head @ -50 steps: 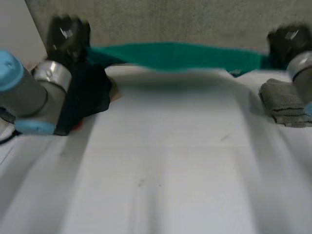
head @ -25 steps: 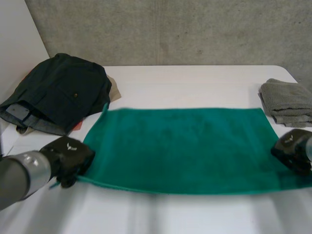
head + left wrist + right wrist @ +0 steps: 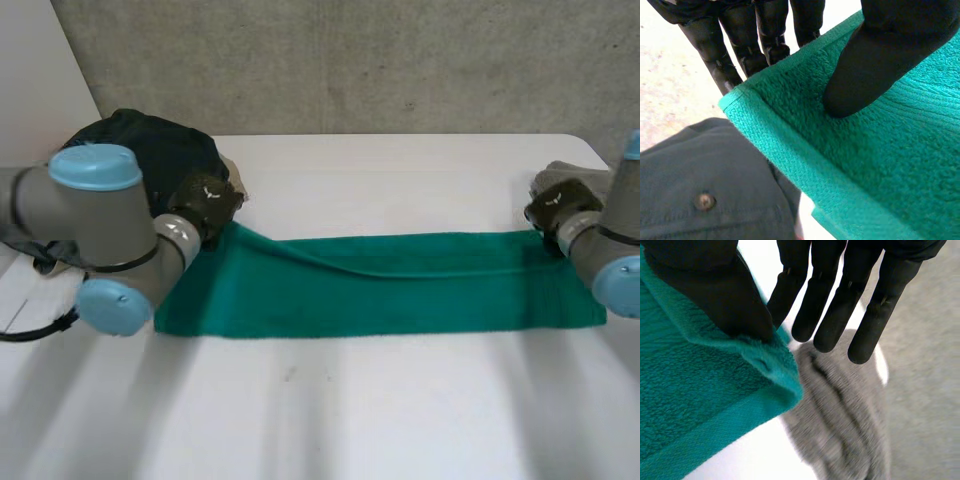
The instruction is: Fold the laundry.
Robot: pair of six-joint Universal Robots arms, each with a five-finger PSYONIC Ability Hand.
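left hand and right hand each pinch a far corner of towel, thumb on top. risk: uneven release skews fold, edges mismatch.

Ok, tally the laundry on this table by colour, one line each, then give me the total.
Green towel: 1
Dark garment: 1
Grey cloth: 1
Tan item: 1
Red item: 1
Total: at least 5
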